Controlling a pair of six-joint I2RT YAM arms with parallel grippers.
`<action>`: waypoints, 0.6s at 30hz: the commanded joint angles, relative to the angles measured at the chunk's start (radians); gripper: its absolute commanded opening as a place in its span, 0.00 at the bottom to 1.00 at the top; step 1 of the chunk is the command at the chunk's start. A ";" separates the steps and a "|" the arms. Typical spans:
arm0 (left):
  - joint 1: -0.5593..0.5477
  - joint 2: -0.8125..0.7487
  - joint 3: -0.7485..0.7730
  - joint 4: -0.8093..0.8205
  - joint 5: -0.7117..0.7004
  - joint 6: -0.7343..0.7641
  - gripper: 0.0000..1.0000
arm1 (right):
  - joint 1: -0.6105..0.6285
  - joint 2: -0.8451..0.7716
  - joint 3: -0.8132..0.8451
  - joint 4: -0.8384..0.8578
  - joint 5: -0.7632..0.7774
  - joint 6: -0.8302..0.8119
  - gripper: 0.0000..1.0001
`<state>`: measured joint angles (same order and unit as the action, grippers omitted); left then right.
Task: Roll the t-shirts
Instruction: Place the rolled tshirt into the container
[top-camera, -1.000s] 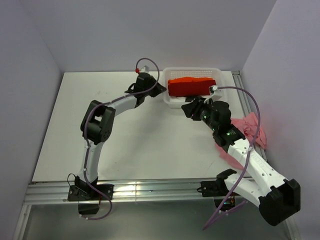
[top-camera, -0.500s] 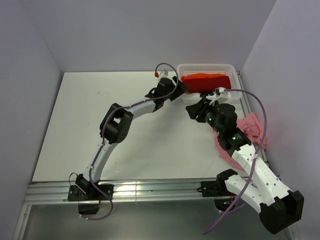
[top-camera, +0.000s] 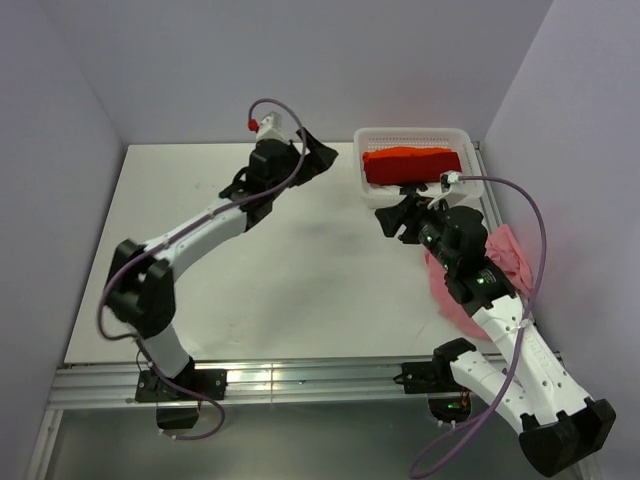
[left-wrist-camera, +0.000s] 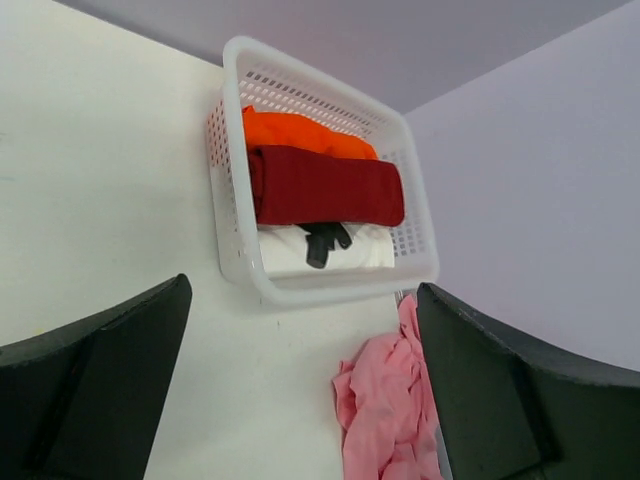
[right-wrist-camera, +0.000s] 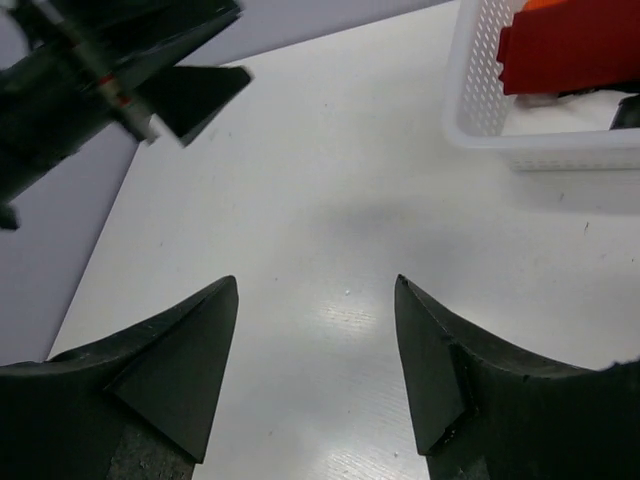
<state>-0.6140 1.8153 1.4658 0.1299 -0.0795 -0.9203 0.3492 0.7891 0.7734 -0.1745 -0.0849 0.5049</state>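
Observation:
A white mesh basket (top-camera: 372, 190) (left-wrist-camera: 232, 250) (right-wrist-camera: 470, 120) stands at the back right of the table. Inside it, a rolled dark red t-shirt (left-wrist-camera: 325, 187) (right-wrist-camera: 570, 55) lies against a bright orange-red t-shirt (left-wrist-camera: 300, 130) (top-camera: 410, 163). A pink t-shirt (top-camera: 505, 255) (left-wrist-camera: 385, 410) lies crumpled at the right table edge, partly under my right arm. Raised over the back of the table, left of the basket, my left gripper (top-camera: 318, 155) (left-wrist-camera: 303, 288) is open and empty. My right gripper (top-camera: 395, 222) (right-wrist-camera: 316, 282) is open and empty just in front of the basket, over bare table.
The basket also holds a white item with a black piece (left-wrist-camera: 325, 240) on it, below the dark red roll. A metal rail (top-camera: 300, 375) runs along the near table edge. Grey walls close in the left, back and right.
The basket slid right and back, then stayed put. My left gripper opened, let go of it and swung back to the left. My right gripper opened wider.

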 joint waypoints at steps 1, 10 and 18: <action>-0.004 -0.207 -0.145 -0.029 -0.043 0.092 1.00 | -0.007 -0.045 0.066 -0.025 0.022 -0.014 0.71; -0.004 -0.733 -0.527 -0.174 -0.160 0.186 1.00 | -0.007 -0.255 -0.034 -0.052 0.068 0.014 0.71; -0.003 -1.196 -0.794 -0.386 -0.253 0.158 1.00 | -0.007 -0.424 -0.155 -0.111 0.157 0.058 0.71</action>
<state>-0.6159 0.7212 0.7235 -0.1440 -0.2665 -0.7689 0.3489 0.3977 0.6605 -0.2440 0.0093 0.5362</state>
